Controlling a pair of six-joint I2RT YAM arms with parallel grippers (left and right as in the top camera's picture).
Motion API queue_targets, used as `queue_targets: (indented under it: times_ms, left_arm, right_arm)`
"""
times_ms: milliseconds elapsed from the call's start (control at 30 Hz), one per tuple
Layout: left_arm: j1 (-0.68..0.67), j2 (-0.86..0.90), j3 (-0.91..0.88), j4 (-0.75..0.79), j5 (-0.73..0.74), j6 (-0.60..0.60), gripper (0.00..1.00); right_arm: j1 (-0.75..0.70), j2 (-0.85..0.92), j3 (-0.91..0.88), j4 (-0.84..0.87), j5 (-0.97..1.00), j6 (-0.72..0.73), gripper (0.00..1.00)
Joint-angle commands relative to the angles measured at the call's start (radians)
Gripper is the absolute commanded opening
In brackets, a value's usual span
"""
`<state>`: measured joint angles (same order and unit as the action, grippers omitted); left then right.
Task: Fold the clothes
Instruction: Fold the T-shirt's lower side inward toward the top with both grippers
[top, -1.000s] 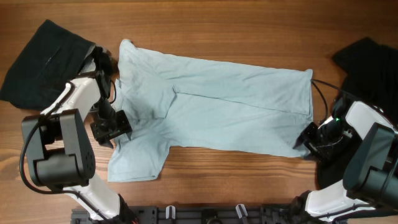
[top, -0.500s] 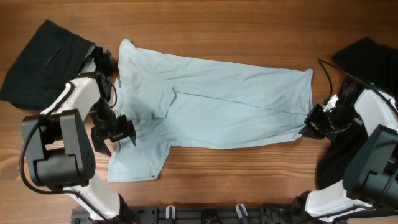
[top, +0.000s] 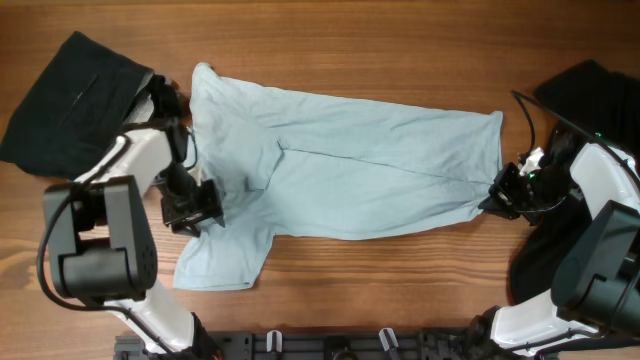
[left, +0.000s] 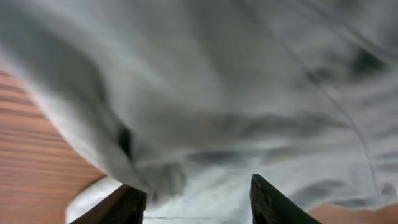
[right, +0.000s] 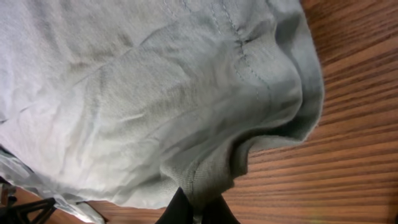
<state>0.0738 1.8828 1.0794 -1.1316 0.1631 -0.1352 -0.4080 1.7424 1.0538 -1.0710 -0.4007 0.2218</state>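
A pale sky-blue T-shirt (top: 350, 170) lies spread across the table, partly folded lengthwise, one sleeve (top: 220, 255) pointing to the front left. My left gripper (top: 200, 207) sits over the shirt's left side by that sleeve; its fingers (left: 196, 202) are open with blue fabric between and under them. My right gripper (top: 497, 196) is shut on the shirt's front right hem corner (right: 205, 180), pinching a bunched fold. Black garments lie at the far left (top: 70, 95) and far right (top: 590, 95).
Bare wooden table (top: 380, 270) runs along the front and back. A black rail (top: 330, 345) lines the front edge. A cable (top: 520, 155) loops near the right arm.
My right gripper pulled the shirt's right front corner toward the back, shortening that edge. My left gripper shifted right onto the shirt by the sleeve.
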Motion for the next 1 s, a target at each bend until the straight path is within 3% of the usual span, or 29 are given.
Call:
queue_targets:
  times_ms: [0,100,233,467,700,767,833,967]
  left_arm:
    - [-0.058,-0.121,0.006,-0.051,0.031,0.023,0.51]
    - [-0.066,-0.253,0.019,-0.064,0.031,-0.030,0.52]
    - [-0.066,-0.394,-0.002,-0.045,0.003,-0.142,0.62]
    - [-0.066,-0.396,-0.291,0.093,0.065,-0.382,0.66]
    - [-0.066,-0.396,-0.399,0.189,0.060,-0.443,0.69]
    - [-0.066,-0.394,-0.430,0.218,0.053,-0.458,0.64]
    - [-0.063,-0.391,-0.448,0.231,0.063,-0.496,0.52]
    - [-0.063,-0.365,-0.447,0.231,0.065,-0.558,0.50]
  right_arm:
    - [0.005,-0.019,0.013,0.005,-0.019,-0.010,0.05]
    - [0.005,-0.019,0.013,0.005,-0.019,-0.010,0.04]
    - [0.005,-0.019,0.013,0.020,-0.019,-0.010,0.05]
    - [0.005,-0.019,0.013,0.024,-0.019,-0.010,0.05]
    - [0.005,-0.019,0.013,0.025,-0.019,-0.004,0.05]
    - [0.005,-0.019,0.013,0.025,-0.019,-0.004,0.05]
    - [0.005,-0.019,0.013,0.026,-0.019,-0.002,0.05]
    - [0.005,-0.019,0.013,0.031,-0.019,0.014,0.05]
